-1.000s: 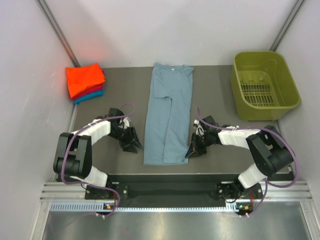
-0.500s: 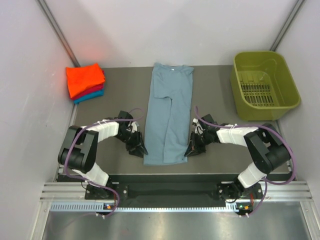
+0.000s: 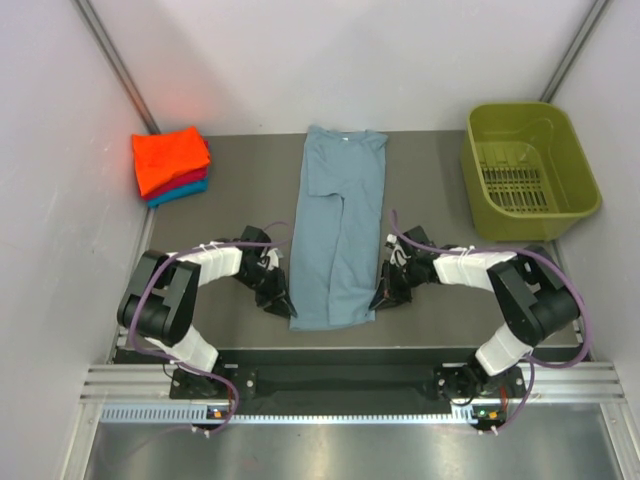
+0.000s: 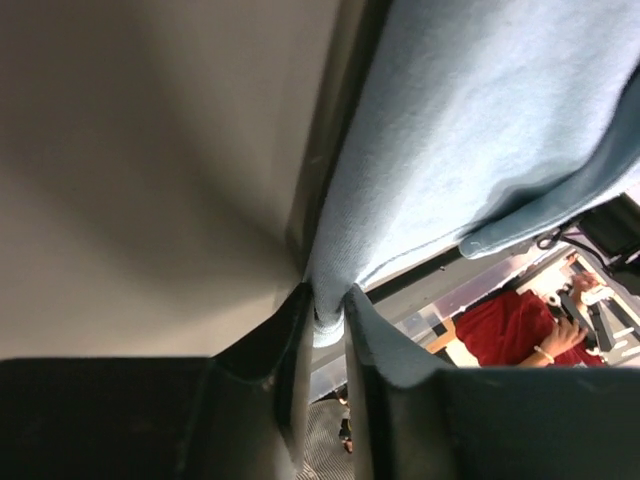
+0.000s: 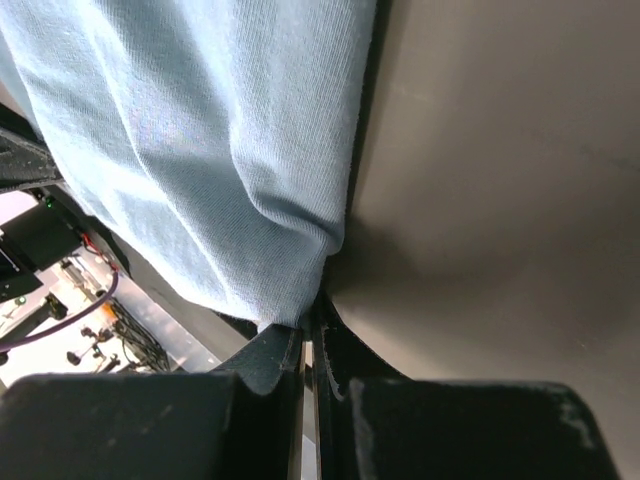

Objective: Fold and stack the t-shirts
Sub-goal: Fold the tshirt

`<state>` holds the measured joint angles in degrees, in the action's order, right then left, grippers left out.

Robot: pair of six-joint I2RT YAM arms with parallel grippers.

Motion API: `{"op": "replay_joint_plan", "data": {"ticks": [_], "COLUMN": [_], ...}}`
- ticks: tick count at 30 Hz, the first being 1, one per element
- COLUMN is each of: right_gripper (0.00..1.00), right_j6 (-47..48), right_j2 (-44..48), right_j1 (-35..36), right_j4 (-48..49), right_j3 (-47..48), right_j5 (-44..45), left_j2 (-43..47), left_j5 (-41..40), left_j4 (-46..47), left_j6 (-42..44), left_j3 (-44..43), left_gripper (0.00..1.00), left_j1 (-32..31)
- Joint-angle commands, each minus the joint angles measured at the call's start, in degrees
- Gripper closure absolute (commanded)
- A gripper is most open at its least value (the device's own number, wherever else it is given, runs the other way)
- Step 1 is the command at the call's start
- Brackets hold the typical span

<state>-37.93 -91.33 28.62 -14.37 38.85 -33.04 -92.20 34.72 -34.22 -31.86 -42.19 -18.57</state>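
Observation:
The grey-blue t-shirt [image 3: 336, 230] lies as a long narrow strip down the middle of the mat, sleeves folded in. My left gripper [image 3: 281, 305] is shut on its lower left corner; the left wrist view shows the cloth [image 4: 470, 150] pinched between the fingers [image 4: 385, 345]. My right gripper [image 3: 380, 298] is shut on the lower right corner; the right wrist view shows the hem [image 5: 200, 140] squeezed in the closed jaws. A folded stack sits at the far left: orange t-shirt [image 3: 168, 157] on top, red [image 3: 178, 184] and teal [image 3: 186, 191] below.
An olive-green plastic basket [image 3: 528, 170] stands at the back right corner. White walls enclose the mat on the left, back and right. The black rail [image 3: 330, 365] with the arm bases runs along the near edge.
My left gripper moved right to the shirt's lower left corner and closed on it. The shirt's bottom hem still lies flat on the mat. The right gripper has stayed at the lower right corner.

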Motion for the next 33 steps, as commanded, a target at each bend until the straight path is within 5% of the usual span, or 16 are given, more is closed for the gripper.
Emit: {"op": "replay_joint_plan", "data": {"ticks": [1,5,20,33], "right_gripper": [1.0,1.0,1.0,1.0], "right_j6": [0.7,0.9,7.0,13.8], "right_j2": [-0.3,0.1,12.9,5.1], "right_j1": [-0.7,-0.7,-2.8,-7.7], "right_j4": [1.3,1.3,-7.4,-6.6], "right_j3": [2.1,2.2,8.1,26.9], "right_j5": [0.7,0.6,2.9,7.2], "left_j2": [0.7,1.1,6.2,-6.8], "left_j5": [2.6,3.0,0.1,-0.3], "left_j4": [1.9,1.1,-5.7,-4.3], "left_j6": [-0.9,-0.4,10.5,13.5], "left_j3": [-0.2,-1.1,-17.4,-37.6], "left_gripper": [0.8,1.0,1.0,1.0], "left_j1": [-0.4,-0.4,0.1,5.7]}}
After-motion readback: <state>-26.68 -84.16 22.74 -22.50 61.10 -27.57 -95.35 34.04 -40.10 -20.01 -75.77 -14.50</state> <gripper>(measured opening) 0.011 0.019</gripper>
